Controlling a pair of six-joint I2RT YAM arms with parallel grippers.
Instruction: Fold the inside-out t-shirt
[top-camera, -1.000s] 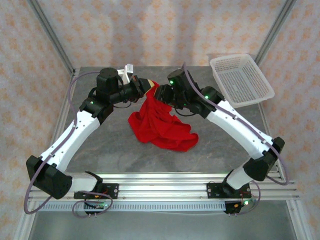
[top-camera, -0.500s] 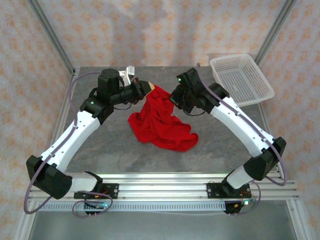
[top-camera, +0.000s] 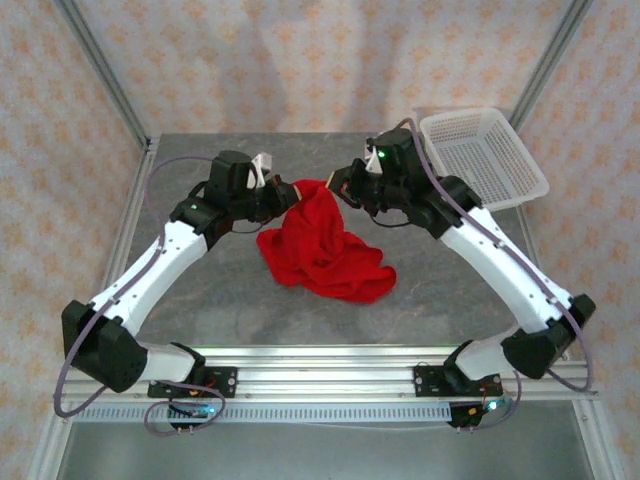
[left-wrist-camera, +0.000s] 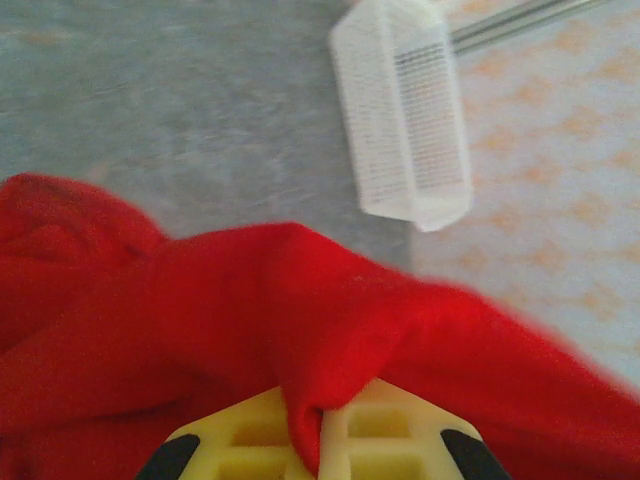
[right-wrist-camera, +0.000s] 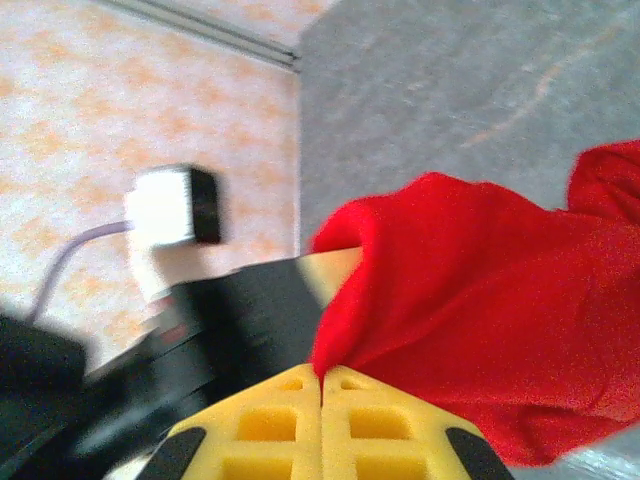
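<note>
The inside-out t-shirt (top-camera: 322, 252) is a bright red bunched heap on the grey table, its top edge lifted between both arms. My left gripper (top-camera: 291, 193) is shut on a fold of that edge; in the left wrist view the red fabric (left-wrist-camera: 250, 310) is pinched between the yellow pads of the gripper (left-wrist-camera: 322, 418). My right gripper (top-camera: 339, 184) is shut on the same raised edge a little to the right. In the right wrist view the cloth (right-wrist-camera: 480, 300) comes out of the closed jaws of the right gripper (right-wrist-camera: 321, 378). The lower shirt rests on the table.
A white mesh basket (top-camera: 485, 160) stands at the back right corner, also visible in the left wrist view as the basket (left-wrist-camera: 405, 110). The left arm's black wrist (right-wrist-camera: 240, 310) is close beside the right gripper. Bare grey table (top-camera: 210, 290) lies left and in front of the shirt.
The right gripper has shut on the shirt's raised edge and risen slightly. The left gripper has moved down, still holding the cloth.
</note>
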